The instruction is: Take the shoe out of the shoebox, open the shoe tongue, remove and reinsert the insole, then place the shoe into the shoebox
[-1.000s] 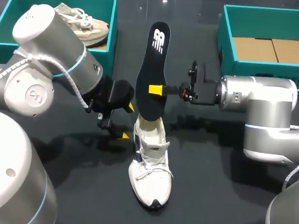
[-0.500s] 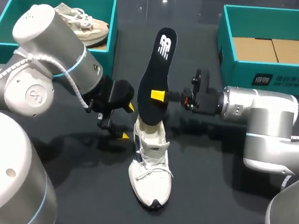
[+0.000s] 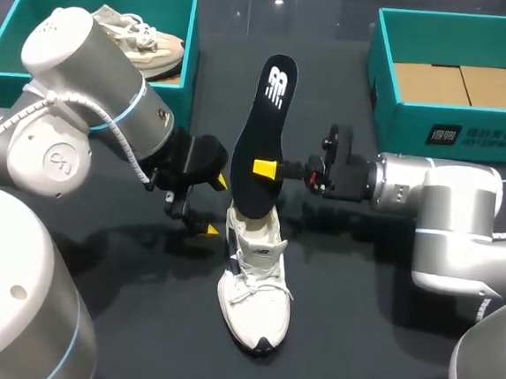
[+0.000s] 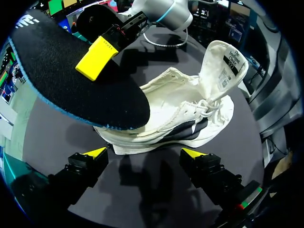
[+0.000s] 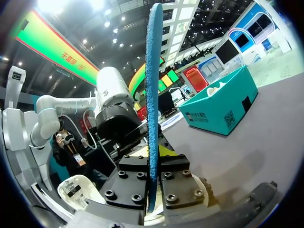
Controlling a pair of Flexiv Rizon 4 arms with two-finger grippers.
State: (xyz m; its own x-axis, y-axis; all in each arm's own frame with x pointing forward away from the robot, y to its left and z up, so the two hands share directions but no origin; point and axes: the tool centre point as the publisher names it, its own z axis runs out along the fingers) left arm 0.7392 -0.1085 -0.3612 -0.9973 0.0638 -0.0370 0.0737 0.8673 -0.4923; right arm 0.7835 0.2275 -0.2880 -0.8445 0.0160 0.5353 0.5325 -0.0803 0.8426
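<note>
A white shoe (image 3: 258, 279) lies on the dark table with its toe toward me and its tongue (image 4: 223, 66) pulled open. My right gripper (image 3: 264, 167) is shut on a black insole (image 3: 262, 133), held upright with its lower end at the shoe's heel opening. The right wrist view shows the insole (image 5: 153, 95) edge-on between my right gripper's two fingers. My left gripper (image 3: 215, 206) stands open just left of the shoe's heel. In its own view the shoe (image 4: 180, 118) lies ahead of the left gripper (image 4: 145, 153), and nothing sits between its yellow tips.
A teal shoebox (image 3: 20, 10) at the back left holds another pale shoe (image 3: 150, 43). A second teal shoebox (image 3: 383, 72) at the back right shows only its cardboard floor. My left arm (image 5: 114, 109) is just beyond the insole in the right wrist view.
The right gripper has lowered the insole a little toward the shoe's heel and tipped its top to the right. The left arm and the shoe have not moved.
</note>
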